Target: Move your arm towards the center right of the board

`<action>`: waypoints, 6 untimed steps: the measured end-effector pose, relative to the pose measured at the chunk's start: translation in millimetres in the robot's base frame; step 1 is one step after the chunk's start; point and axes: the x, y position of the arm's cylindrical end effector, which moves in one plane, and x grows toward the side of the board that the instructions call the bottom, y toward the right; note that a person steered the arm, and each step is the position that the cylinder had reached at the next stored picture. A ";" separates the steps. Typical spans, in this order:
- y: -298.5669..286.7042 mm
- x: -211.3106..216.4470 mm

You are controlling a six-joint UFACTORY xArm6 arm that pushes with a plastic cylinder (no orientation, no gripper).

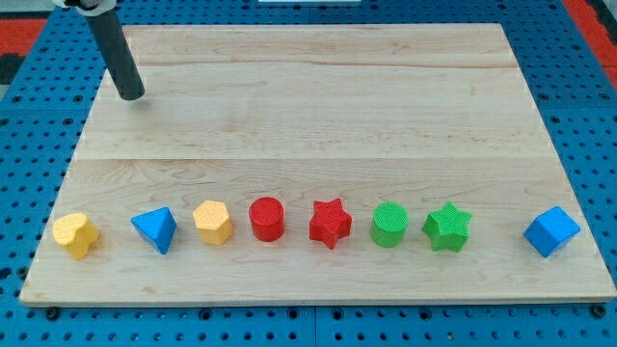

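Observation:
My tip (pixel 130 95) rests on the wooden board (pixel 318 106) near its top left corner, far from every block. A row of blocks lies along the view's bottom: a yellow heart (pixel 75 234), a blue triangle (pixel 155 229), a yellow hexagon (pixel 212 222), a red cylinder (pixel 267 218), a red star (pixel 330 223), a green cylinder (pixel 389 225), a green star (pixel 446 227) and a blue cube (pixel 551 231) at the far right. The rod rises from the tip toward the view's top left.
The board lies on a blue pegboard table (pixel 588 106) with holes. A red strip (pixel 19 24) shows at the top corners.

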 end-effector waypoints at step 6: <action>355.9 -69.5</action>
